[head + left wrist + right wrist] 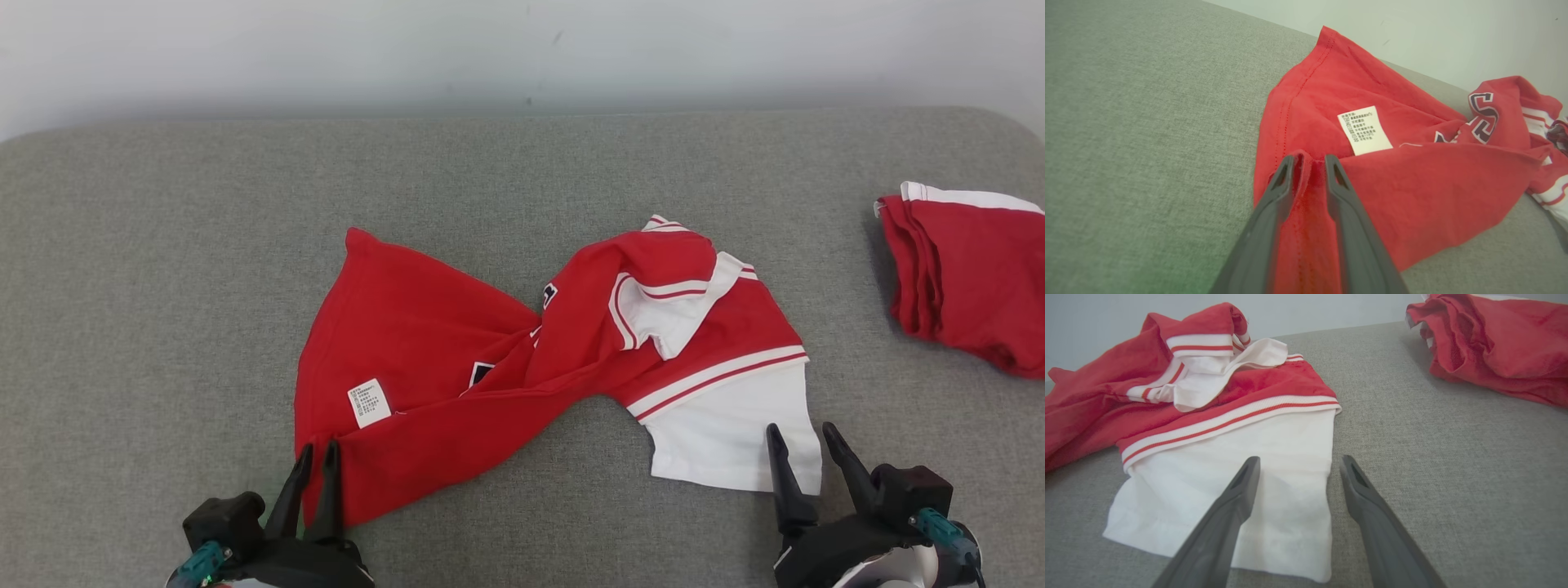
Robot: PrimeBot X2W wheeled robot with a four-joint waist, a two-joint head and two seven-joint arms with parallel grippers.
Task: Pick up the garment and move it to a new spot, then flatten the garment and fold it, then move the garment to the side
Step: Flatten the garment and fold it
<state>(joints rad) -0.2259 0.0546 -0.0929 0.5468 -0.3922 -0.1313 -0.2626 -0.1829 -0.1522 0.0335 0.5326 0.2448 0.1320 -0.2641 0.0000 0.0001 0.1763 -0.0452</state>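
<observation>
The garment is a red jersey with white sleeves and striped trim, lying twisted and crumpled in the middle of the grey cushion. My left gripper is at its near left corner, below the white care label. In the left wrist view the left gripper is closing on a ridge of the red hem. My right gripper stands open at the near right, its fingers straddling the right edge of the white sleeve; the right gripper holds nothing.
A second red garment, folded, lies at the far right edge of the cushion and shows in the right wrist view as a red pile. A pale wall runs behind the cushion.
</observation>
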